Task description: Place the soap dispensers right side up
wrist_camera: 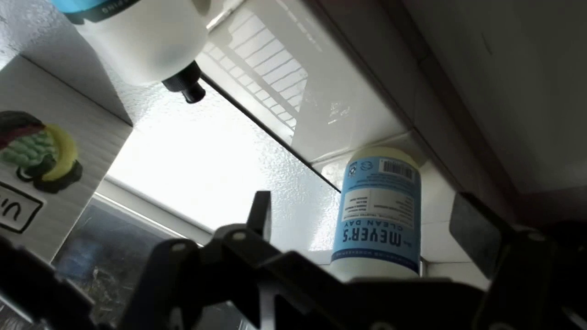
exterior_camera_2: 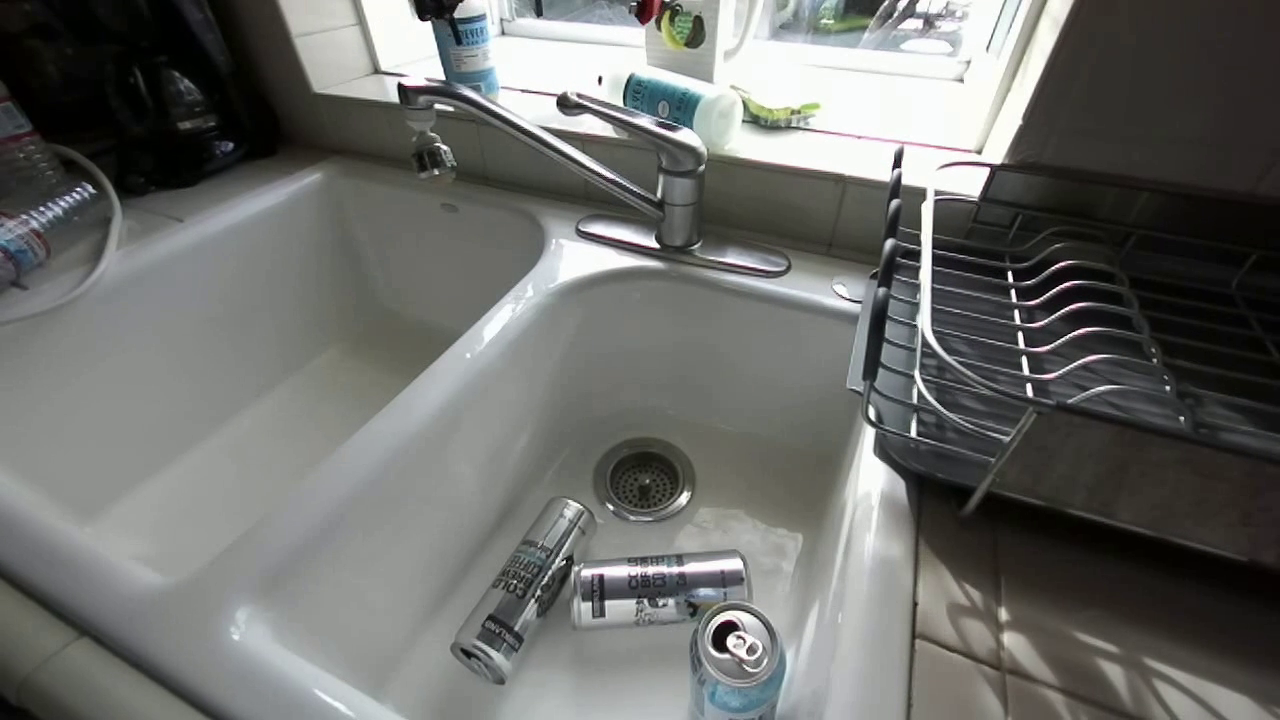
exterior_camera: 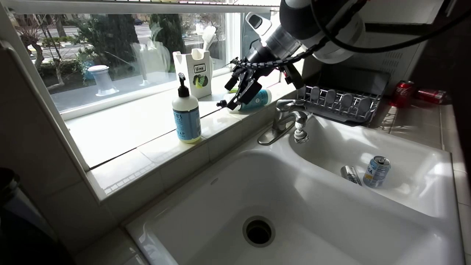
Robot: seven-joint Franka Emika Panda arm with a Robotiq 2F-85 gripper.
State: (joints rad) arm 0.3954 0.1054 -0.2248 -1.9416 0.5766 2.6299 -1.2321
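Standing bottle: resting upright on its base on the table, pointing its pump upward; seemingly satisfying the task already, thus needing no handling.

Lying bottle: stretching on its side along the table, aiming its pump roughly toward the standing bottle; apparently awaiting righting, and probably tending to roll on that curved flank if nudged.

Pincer: hanging above the table, gaping with jaws well apart, clamping nothing; overlapping the lying bottle in an exterior view, not letting contact there be judged; framing the standing bottle beyond the gap in the wrist view; presumably spreading wide for admitting a bottle's body, probably calling next for closing, lifting, turning and lowering base first.

Table: forming a tiled ledge under the window, carrying both bottles above the sink; giving level footing, yet likely risking a fall over the front edge.

Box: standing behind the lying bottle on the window side; probably restricting reach from there.

Faucet: rising before the lying bottle in an exterior view; likely favouring approach from above.
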